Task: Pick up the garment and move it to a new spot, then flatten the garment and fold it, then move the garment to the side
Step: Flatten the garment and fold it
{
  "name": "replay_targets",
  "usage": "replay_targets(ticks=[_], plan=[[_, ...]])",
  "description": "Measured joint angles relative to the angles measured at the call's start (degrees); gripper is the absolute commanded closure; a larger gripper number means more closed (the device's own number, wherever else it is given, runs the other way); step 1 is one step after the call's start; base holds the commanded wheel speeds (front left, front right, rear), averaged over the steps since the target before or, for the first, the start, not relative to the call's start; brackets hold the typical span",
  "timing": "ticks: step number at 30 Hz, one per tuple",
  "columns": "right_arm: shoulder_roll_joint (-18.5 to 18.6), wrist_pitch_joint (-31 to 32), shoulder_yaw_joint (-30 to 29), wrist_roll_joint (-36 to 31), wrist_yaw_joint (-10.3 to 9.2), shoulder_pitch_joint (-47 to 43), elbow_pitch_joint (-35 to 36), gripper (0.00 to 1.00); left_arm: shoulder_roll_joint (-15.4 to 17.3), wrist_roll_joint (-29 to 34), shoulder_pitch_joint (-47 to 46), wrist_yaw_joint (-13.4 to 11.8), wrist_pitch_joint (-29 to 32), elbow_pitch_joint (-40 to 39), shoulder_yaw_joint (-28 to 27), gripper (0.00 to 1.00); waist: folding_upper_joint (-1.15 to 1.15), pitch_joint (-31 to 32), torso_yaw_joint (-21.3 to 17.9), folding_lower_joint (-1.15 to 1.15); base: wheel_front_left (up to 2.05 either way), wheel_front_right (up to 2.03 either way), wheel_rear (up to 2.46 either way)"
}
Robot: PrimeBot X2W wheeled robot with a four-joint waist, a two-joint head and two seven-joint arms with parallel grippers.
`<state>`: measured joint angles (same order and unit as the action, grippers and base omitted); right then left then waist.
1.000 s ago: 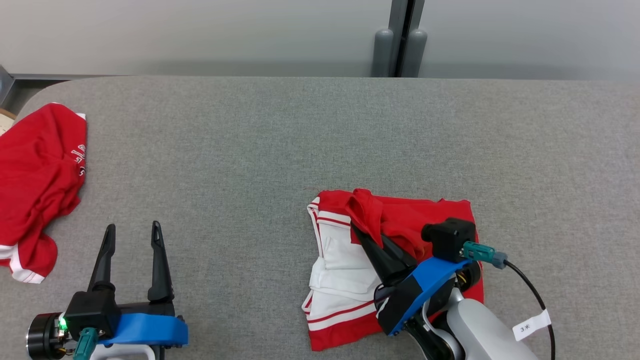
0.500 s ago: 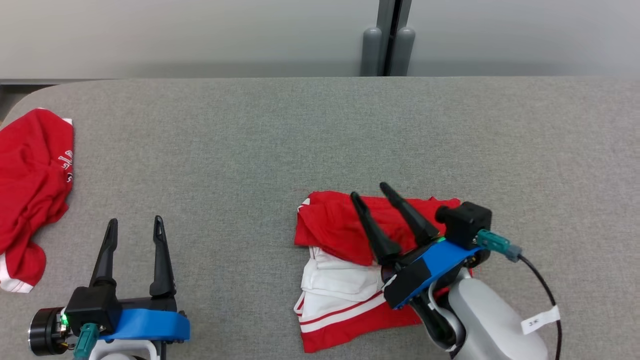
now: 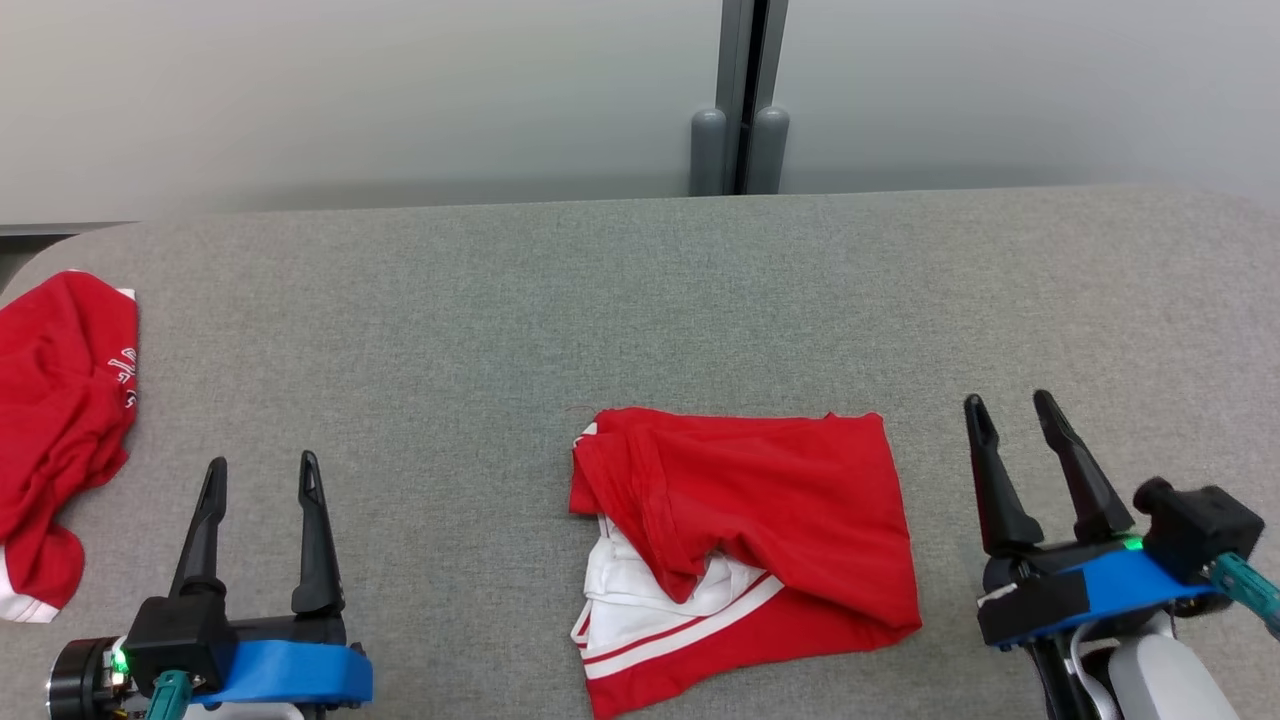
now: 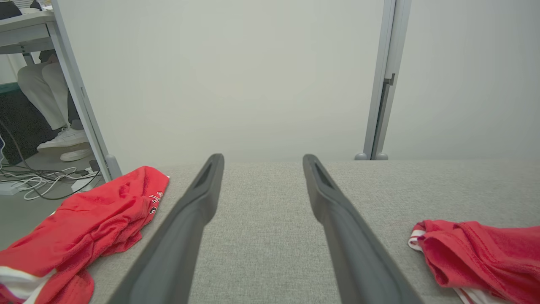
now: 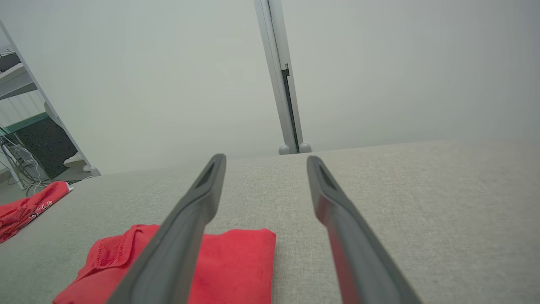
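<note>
Far left: a second red garment (image 3: 60, 420) lies crumpled at the rim of the grey surface (image 3: 450, 300). If I send the folded piece that way, the two could overlap or tangle, and either might slide over the edge. Lower left: my left end effector (image 3: 262, 462) stands wide and empty, resting apart from both cloths. Centre: the garment (image 3: 760, 500), red with white striped panels, lies folded between my two arms. Its top layer is rumpled along the left edge, and white fabric shows beneath it at the lower left. I judge this fold to be loose. A pinch that takes the upper layer alone would peel it open, and dragging it across the coarse surface would likely bunch the lower layers. A one-sided lift may let the free half sag and unfold. Right: my right end effector (image 3: 1010, 402) is wide and empty, just beside the garment's right edge without touching it. A careless sweep inward from here could catch that edge and skew the stack.
</note>
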<state>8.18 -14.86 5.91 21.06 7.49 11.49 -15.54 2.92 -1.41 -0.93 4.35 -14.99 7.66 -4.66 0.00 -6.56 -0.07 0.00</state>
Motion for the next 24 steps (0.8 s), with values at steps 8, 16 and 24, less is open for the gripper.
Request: replay_targets(ticks=[8,16,24], plan=[[-2.6,-0.1,-5.8,-4.1,0.00,-9.2,6.8,0.00,0.1,0.1,1.3,0.2,0.0,-0.4,-0.5,0.00,0.00,1.4,-0.1,0.00,0.00,0.00,0.00],[-4.7,-0.1,-5.4,-6.9,0.00,-13.9,9.8,0.00,0.1,0.4,2.3,0.2,0.0,-0.5,-0.3,0.00,0.00,1.9,0.1,0.00,0.00,0.00,0.00],[-5.1,-0.1,-4.7,-7.0,0.00,-13.9,9.3,0.00,0.1,-0.4,2.4,1.5,0.0,-0.1,2.1,0.00,0.00,2.2,-0.1,-0.01,0.00,0.00,0.00]])
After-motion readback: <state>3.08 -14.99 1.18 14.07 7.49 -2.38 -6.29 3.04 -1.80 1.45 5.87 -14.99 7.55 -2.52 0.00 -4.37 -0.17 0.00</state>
